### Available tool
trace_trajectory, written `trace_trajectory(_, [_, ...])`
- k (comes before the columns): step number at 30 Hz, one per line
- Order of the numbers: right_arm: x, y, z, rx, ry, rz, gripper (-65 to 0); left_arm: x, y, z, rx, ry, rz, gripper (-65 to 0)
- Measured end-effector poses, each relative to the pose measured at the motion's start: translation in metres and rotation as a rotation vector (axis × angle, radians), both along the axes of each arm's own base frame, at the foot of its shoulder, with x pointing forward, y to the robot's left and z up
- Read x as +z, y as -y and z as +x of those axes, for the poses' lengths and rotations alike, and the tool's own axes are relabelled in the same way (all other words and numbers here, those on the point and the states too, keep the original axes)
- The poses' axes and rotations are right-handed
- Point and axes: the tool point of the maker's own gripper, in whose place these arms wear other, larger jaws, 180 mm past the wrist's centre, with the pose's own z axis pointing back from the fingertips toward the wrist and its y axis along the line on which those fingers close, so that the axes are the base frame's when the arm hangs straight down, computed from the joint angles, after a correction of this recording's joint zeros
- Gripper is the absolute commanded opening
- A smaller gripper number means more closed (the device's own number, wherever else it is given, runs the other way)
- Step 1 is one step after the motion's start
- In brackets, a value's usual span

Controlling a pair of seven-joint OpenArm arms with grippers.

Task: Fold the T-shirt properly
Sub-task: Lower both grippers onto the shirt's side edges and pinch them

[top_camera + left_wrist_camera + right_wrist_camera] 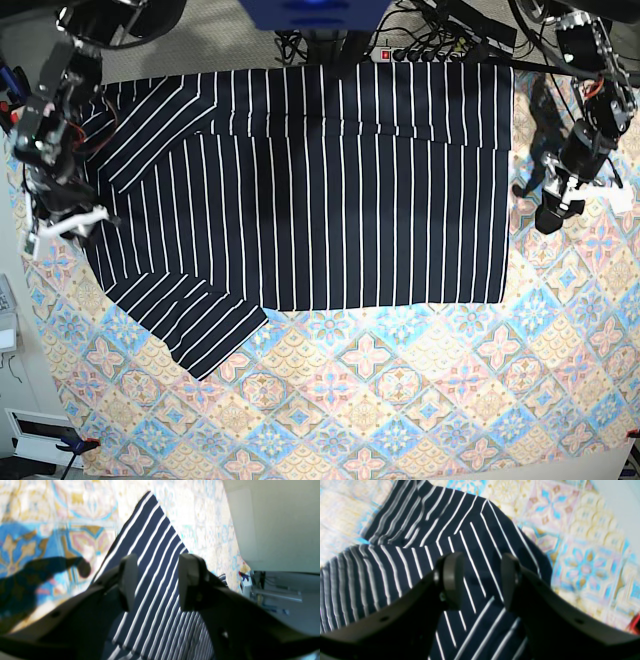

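Dark navy T-shirt with thin white pinstripes [340, 220] spread beneath two open black-and-white grippers.

The soft fabric is laid across the pastel tile-patterned tablecloth [420, 400], its striped body running from left to right in the base view. At the near left, a short sleeve [205, 325] is angled out toward the near side; along the far side, a band of cloth with differently slanted stripes is seen, bunched toward the far left. The left gripper [562, 205] is held at the right, near the shirt's right edge, its jaws parted and nothing gripped. The right gripper [78, 232] is placed at the left, by the shirt's left end, its jaws likewise parted with no cloth pinched; the fabric is not touched.
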Motion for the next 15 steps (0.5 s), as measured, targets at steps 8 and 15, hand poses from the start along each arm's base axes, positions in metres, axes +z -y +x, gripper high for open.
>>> trace_trajectory(8, [-0.02, -0.011, 0.029, 0.113, -0.054, -0.046, -40.5, -0.013, -0.011, 0.036, -0.012, -0.042, 0.049, -39.7])
trace_trajectory(15, [-0.02, -0.009, 0.051, 0.105, -0.038, -0.016, -40.4, -0.042, -0.006, 0.072, -0.05, -0.14, 0.105, -39.7])
